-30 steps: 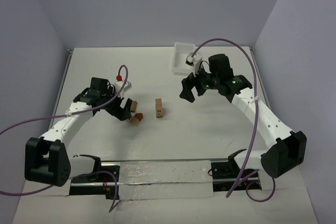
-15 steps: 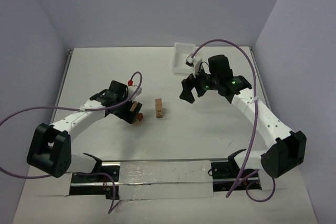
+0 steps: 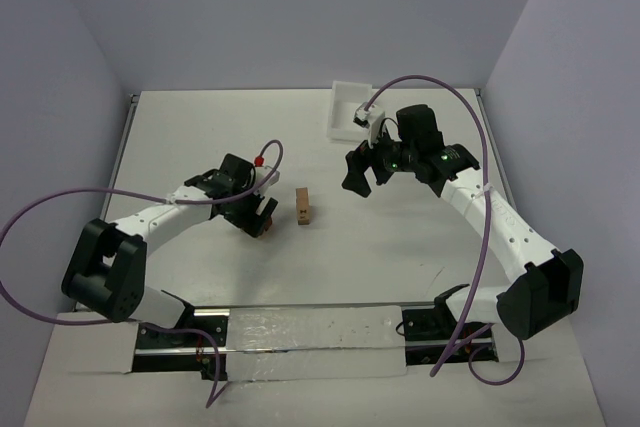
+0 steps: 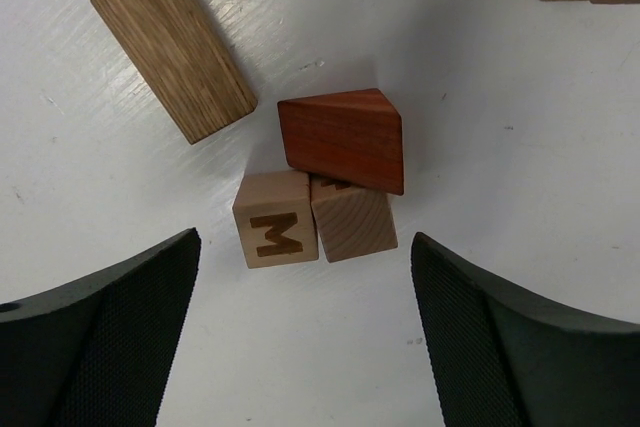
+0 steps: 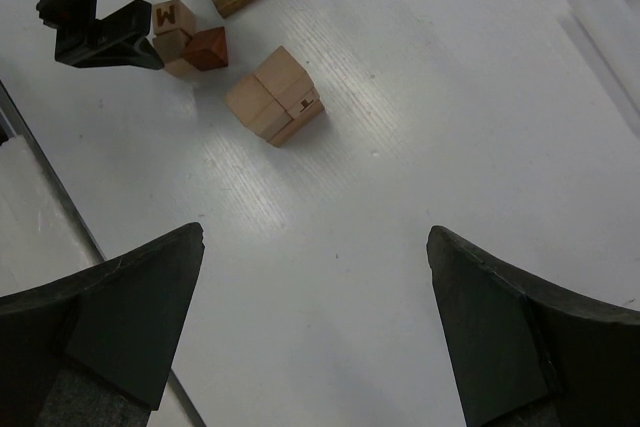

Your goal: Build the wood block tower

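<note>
White tabletop [image 3: 200,137], pale lilac walls [image 3: 300,7] closing it in on three sides, and both arms are reaching in from the bottom edge of the top view. Left of centre, the left gripper [image 3: 260,217] is hanging low over a little huddle of loose pieces. Its wrist camera is showing the jaws spread wide, one black finger at each lower corner of the frame, touching nothing.

Between them the M cube [image 4: 277,232] is sitting flush against the plain tan cube [image 4: 352,222]. The reddish-brown block [image 4: 345,137] is pressing against their upper edges and hiding part of a mark on the tan one. In the upper left of that view the long oak-grained block [image 4: 172,47] is lying flat and slanted, near the cluster but not touching it.

Moving right, the wood block tower [image 3: 303,206] is standing alone at mid-table, just right of the left gripper. In the right wrist view it is showing as a tight clump of light tan blocks, and how many tiers it has cannot be told.

Further right, the right gripper [image 3: 360,177] is hovering above the table with its jaws gaping and nothing held. Behind it, toward the upper right of the table, the white tray [image 3: 338,112] is resting close to the back wall.
</note>
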Action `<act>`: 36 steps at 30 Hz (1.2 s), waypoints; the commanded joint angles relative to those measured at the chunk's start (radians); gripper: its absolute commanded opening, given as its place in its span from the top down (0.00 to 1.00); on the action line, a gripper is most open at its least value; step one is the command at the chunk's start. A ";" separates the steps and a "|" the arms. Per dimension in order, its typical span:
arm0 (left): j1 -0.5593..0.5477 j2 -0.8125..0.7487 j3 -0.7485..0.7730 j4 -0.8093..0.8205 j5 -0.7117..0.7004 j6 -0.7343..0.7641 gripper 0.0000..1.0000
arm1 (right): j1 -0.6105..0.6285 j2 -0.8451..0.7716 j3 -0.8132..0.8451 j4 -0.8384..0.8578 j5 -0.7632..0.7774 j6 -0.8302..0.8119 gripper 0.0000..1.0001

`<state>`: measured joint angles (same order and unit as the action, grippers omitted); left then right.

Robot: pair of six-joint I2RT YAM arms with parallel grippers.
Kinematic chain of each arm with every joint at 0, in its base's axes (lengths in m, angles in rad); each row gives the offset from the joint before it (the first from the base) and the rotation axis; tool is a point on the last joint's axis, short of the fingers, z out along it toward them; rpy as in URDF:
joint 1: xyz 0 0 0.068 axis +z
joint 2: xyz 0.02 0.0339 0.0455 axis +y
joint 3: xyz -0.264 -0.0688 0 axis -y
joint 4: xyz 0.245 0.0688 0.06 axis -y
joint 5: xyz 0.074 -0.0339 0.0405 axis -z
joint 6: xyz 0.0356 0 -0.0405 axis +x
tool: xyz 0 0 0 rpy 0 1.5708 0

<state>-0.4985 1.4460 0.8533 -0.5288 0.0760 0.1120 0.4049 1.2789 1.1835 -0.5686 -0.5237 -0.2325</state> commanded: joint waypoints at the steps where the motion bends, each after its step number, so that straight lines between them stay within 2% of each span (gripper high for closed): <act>1: -0.010 0.023 0.051 0.023 0.015 -0.012 0.12 | -0.006 -0.011 -0.004 0.038 -0.001 -0.005 0.00; 7: -0.012 0.053 0.064 0.019 0.026 -0.015 0.20 | -0.005 -0.010 -0.008 0.038 0.001 -0.009 0.00; 17: -0.018 0.087 0.075 0.010 0.033 -0.012 0.26 | -0.006 -0.003 -0.009 0.041 0.001 -0.013 0.00; 36: -0.019 0.061 0.055 -0.002 0.050 0.031 0.45 | -0.006 0.002 -0.018 0.048 0.001 -0.013 0.00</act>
<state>-0.5117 1.5345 0.8898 -0.5289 0.0929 0.1127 0.4049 1.2800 1.1698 -0.5674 -0.5175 -0.2371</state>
